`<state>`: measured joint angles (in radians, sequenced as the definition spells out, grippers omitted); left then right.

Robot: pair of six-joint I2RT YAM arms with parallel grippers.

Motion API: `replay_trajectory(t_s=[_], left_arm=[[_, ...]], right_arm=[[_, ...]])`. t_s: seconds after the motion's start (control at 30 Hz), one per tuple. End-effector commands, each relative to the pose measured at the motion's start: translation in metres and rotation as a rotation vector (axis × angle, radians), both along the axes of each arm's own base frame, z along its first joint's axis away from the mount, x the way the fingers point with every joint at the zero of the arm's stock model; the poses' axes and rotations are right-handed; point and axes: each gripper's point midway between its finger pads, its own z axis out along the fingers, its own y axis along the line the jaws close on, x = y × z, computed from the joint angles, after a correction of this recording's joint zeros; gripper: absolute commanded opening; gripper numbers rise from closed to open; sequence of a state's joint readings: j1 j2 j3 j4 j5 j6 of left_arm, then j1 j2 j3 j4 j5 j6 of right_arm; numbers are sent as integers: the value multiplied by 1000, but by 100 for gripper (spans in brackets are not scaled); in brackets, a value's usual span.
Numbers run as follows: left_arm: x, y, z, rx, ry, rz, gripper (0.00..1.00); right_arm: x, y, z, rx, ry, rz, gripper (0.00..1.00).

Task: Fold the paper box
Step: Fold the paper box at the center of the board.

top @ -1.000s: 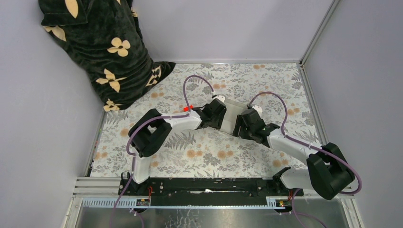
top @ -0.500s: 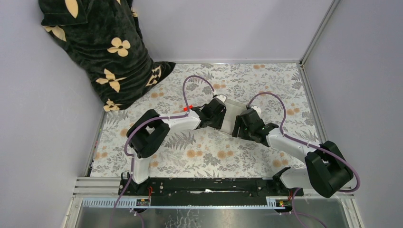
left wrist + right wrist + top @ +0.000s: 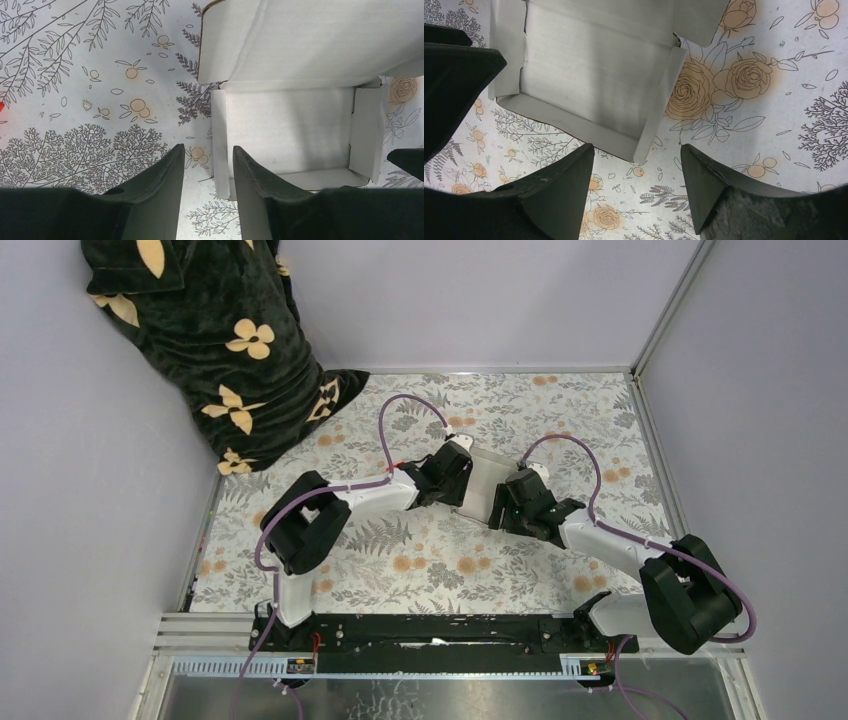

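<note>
Top cam overhead, wrist cams close above paper box (image 3: 287,127).

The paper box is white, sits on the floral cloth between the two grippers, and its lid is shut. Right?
Not the lid. The paper box is white and sits on the floral cloth between the left gripper and right gripper, but it is open on top: the left wrist view looks onto its bare inner floor.

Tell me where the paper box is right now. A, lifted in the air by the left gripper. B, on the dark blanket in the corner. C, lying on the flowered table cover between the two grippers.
C: the paper box rests on the flowered table cover, with the left gripper and the right gripper open at its opposite sides.
</note>
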<state>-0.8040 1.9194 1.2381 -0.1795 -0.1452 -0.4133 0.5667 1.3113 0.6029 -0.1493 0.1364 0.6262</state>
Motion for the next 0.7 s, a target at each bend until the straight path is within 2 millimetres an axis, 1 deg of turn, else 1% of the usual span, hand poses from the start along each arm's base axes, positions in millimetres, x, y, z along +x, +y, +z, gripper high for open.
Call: replay_trajectory(t_s=[0.0, 0.23, 0.37, 0.67], left_arm=[[8, -5, 3, -16, -16, 1, 46], [10, -10, 0, -19, -10, -7, 41], [10, -11, -4, -16, -4, -10, 40], [14, -13, 0, -17, -14, -7, 38]], right_arm=[[10, 6, 11, 20, -30, 8, 72], [9, 7, 8, 25, -26, 9, 72], [8, 5, 6, 22, -23, 9, 72], [6, 7, 2, 29, -17, 16, 71]])
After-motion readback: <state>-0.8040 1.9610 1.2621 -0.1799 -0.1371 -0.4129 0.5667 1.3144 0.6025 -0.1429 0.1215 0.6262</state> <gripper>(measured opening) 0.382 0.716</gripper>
